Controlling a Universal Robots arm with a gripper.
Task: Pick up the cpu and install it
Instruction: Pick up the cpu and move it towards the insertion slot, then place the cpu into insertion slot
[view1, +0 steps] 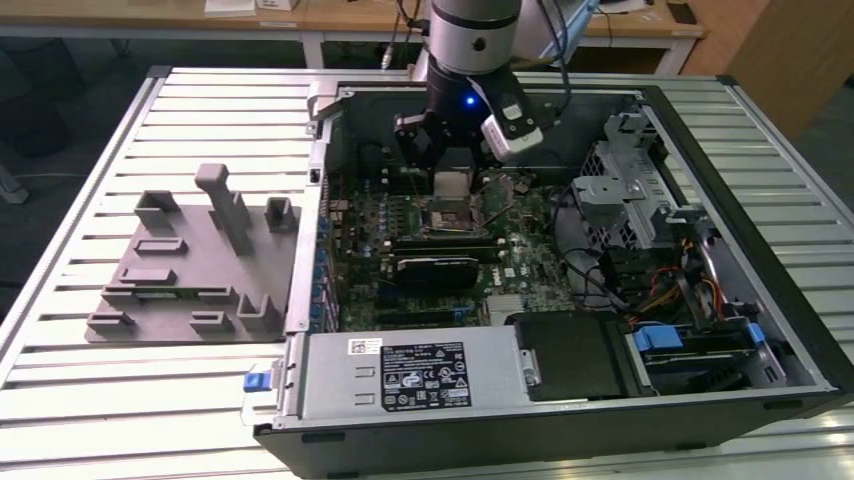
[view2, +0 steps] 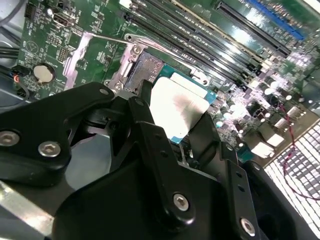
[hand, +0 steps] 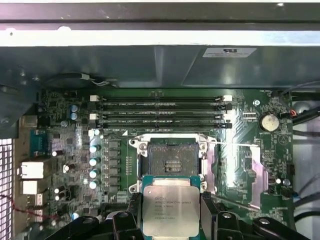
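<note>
No writing can be made out letter by letter. In the exterior view a black-and-white label (view1: 424, 375) with blocks of fine print and small marks lies on the power supply (view1: 334, 385), with a small white sticker (view1: 363, 346) at its corner. In the first wrist view the cpu (hand: 170, 207) bears several lines of faint grey print on its lid, a pale tag (hand: 229, 52) with a dark mark sits on the case wall (hand: 150, 65), and tiny white lettering runs along the memory slots (hand: 160, 104).
</note>
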